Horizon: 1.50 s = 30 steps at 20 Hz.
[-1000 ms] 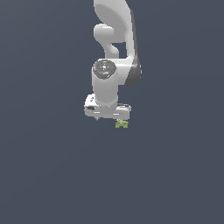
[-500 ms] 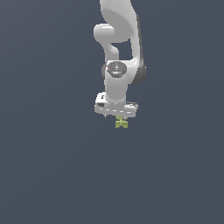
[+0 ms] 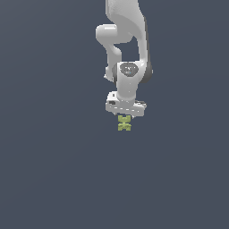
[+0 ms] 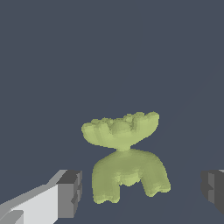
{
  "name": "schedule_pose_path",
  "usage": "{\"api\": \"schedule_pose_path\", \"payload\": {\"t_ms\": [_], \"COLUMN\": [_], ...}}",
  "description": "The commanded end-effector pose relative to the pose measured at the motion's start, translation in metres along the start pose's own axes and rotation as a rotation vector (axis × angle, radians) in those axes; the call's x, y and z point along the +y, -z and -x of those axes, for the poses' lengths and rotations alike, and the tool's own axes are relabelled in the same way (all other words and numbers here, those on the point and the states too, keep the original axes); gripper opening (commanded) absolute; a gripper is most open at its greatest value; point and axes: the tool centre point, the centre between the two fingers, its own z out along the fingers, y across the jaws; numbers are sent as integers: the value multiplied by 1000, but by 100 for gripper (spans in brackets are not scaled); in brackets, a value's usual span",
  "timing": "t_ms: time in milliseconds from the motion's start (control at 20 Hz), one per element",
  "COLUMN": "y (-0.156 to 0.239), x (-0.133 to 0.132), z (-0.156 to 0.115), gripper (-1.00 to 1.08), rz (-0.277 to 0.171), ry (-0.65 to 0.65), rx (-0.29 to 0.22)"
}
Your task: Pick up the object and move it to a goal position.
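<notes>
The arm (image 3: 127, 40) stands above the grey surface (image 3: 53, 170) with its pincer (image 3: 125, 117) spread, one finger (image 4: 70, 194) on each side of the object (image 3: 124, 123), not touching it. The object lies on the surface directly under the pincer. Judged status: approach nearly complete; grasp, lift and transfer to goal remain.

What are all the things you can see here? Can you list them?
object: one, yellow-green and lumpy with short splayed prongs, lying on the floor between the two fingers, touching neither.
floor: one, plain dark grey-blue, filling the whole background.
robot arm: one, white, coming down from the top of the exterior view.
end effector: one, white, right above the object, open.
fingers: two, with dark grey pads, one on each side of the object.
</notes>
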Motion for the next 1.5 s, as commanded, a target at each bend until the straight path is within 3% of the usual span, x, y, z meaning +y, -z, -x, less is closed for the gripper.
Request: {"api": "schedule_pose_path", "payload": {"t_ms": [0,450,1250,1300,1450], "y": [-3,-7,-55,-55,-55], "x": [-3,-5,-5,-5,-5], "z": [7,12,13,13,13], "gripper": [100,100,100,-100,-100], "rz": [-1,-2,-2,-2,-2], "ry": [-8,-11,-13,-13,-13], "rx": [4,6,7,7,7]}}
